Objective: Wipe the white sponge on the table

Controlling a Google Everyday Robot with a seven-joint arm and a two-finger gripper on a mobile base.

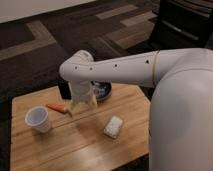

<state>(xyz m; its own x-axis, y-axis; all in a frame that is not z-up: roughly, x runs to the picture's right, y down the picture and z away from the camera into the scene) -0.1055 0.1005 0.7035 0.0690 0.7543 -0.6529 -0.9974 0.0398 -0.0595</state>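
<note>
The white sponge point(114, 126) lies flat on the light-brown wooden table point(75, 145), right of centre. My gripper point(82, 106) hangs over the middle of the table, up and to the left of the sponge, well apart from it. Its pale fingers point(74, 104) point down with a gap between them and nothing held. The white arm reaches in from the right and covers part of the table's back edge.
A white plastic cup point(38, 119) stands at the left. An orange carrot-like piece point(57, 107) lies just left of the gripper. A dark blue bowl point(101, 90) and a dark box point(64, 90) sit at the back, partly behind the arm. Dark patterned carpet surrounds the table.
</note>
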